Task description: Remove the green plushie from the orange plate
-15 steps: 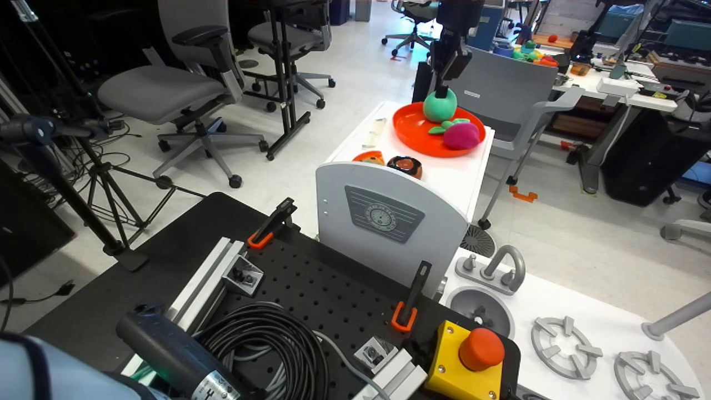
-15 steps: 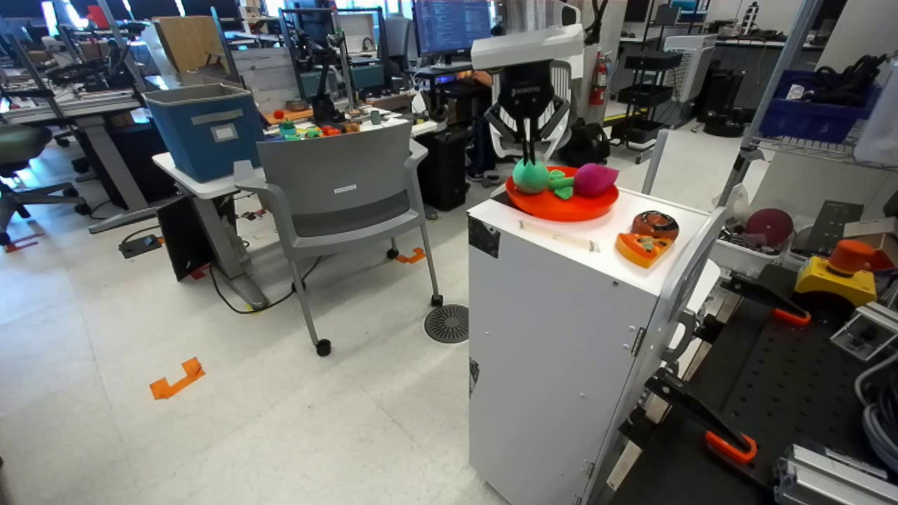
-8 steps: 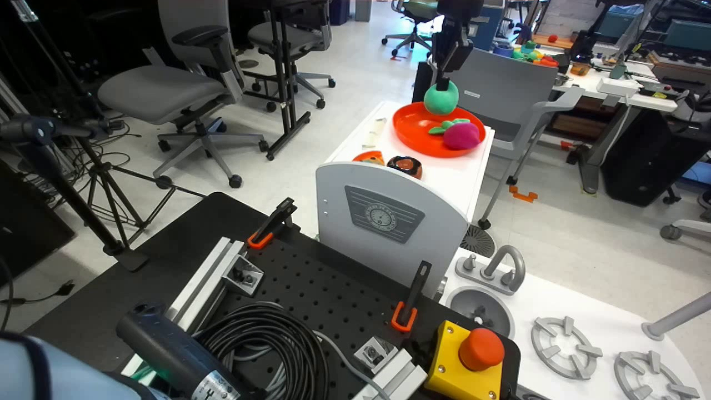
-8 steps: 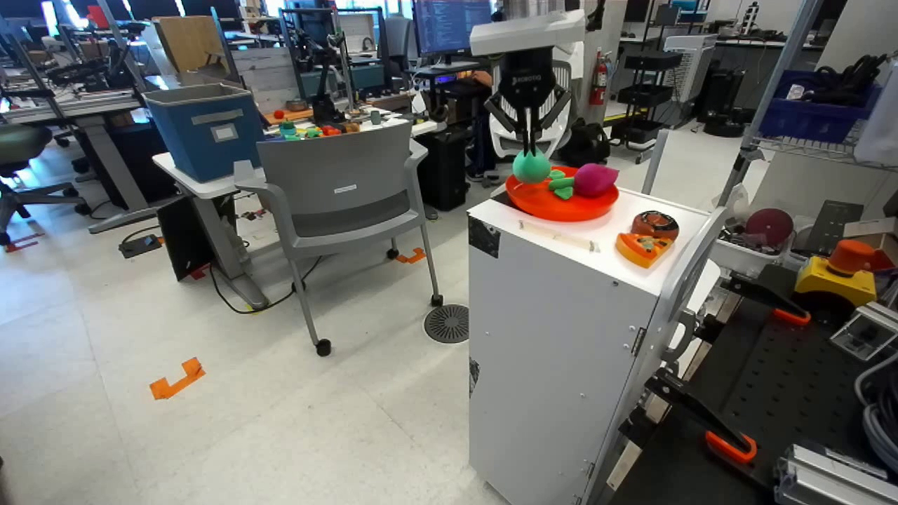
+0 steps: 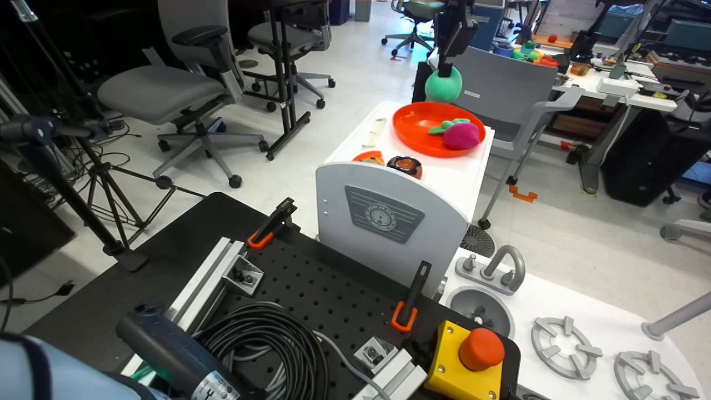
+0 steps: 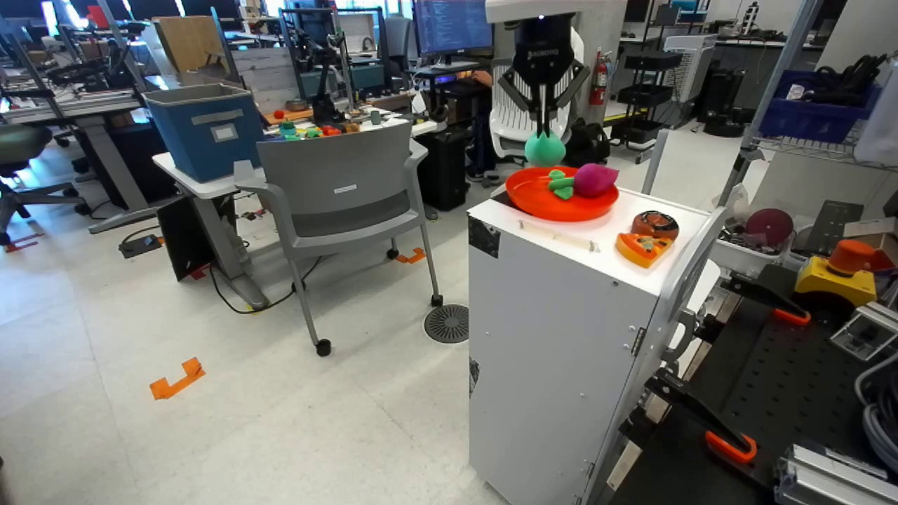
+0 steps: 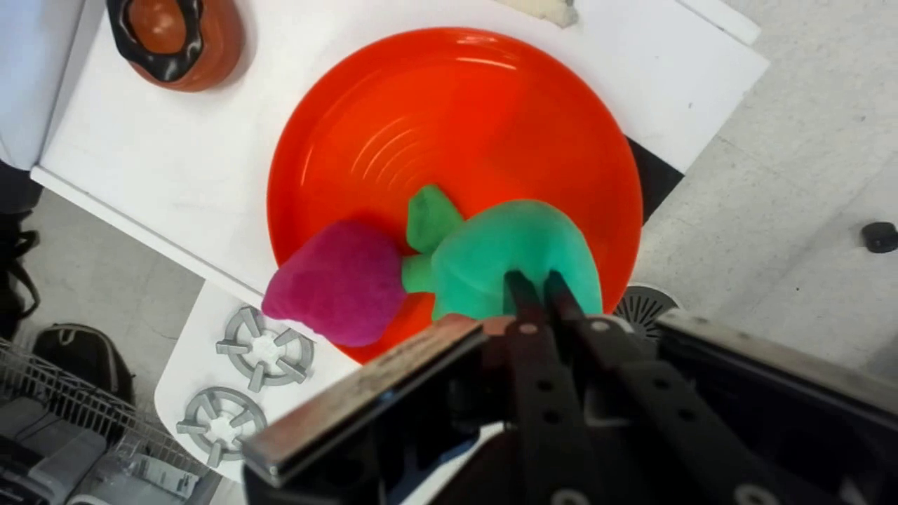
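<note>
- Gripper (image 5: 445, 70) shows in an exterior view above the far rim of the orange plate (image 5: 408, 129), its jaws pinched on the top of the green plushie (image 5: 442, 90). The plushie hangs in the air, apart from the magenta toy (image 5: 461, 136) lying on the plate.
- Also in an exterior view, where a doughnut-like toy (image 6: 655, 224) and a pizza-slice toy (image 6: 644, 249) lie on the white cabinet top (image 6: 596, 230), the jaws stand nearly together and most of the plushie bulges out below them. It is likely light, squashy and hard to break, so a firm squeeze should do no harm; its cloth probably does not slip easily.
- From the wrist view, the fingertips (image 7: 522, 291) press into the plushie, which appears against the inside of the plate and hides the end of the magenta toy's stem (image 7: 417, 272). It is probably not yet past the rim. So shallow a pinch could let it swing or twist; a hold lower, around its middle, would likely be steadier.
</note>
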You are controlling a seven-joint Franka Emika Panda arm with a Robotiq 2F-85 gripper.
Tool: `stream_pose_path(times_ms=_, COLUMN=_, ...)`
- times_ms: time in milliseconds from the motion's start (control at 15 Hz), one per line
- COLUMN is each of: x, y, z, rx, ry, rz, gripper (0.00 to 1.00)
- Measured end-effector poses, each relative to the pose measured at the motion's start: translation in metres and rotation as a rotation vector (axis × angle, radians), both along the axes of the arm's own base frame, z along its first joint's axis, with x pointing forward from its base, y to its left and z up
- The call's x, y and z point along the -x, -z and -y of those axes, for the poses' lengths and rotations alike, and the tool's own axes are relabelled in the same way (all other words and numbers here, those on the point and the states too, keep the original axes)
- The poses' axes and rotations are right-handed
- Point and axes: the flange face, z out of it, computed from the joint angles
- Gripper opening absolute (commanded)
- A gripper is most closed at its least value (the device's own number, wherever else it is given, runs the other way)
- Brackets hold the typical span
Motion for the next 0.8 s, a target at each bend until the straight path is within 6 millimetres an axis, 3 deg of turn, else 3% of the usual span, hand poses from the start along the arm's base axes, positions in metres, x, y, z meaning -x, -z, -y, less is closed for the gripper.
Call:
stream_pose_path(times_ms=333, x=0.02, y=-0.015, z=0.007, rx=-0.003, ry=0.03, rz=0.004, gripper=0.01)
stream_pose_path(times_ms=800, x=0.044, y=-0.03, z=0.034, rx=-0.019, ry=0.094, rz=0.047, gripper=0.01)
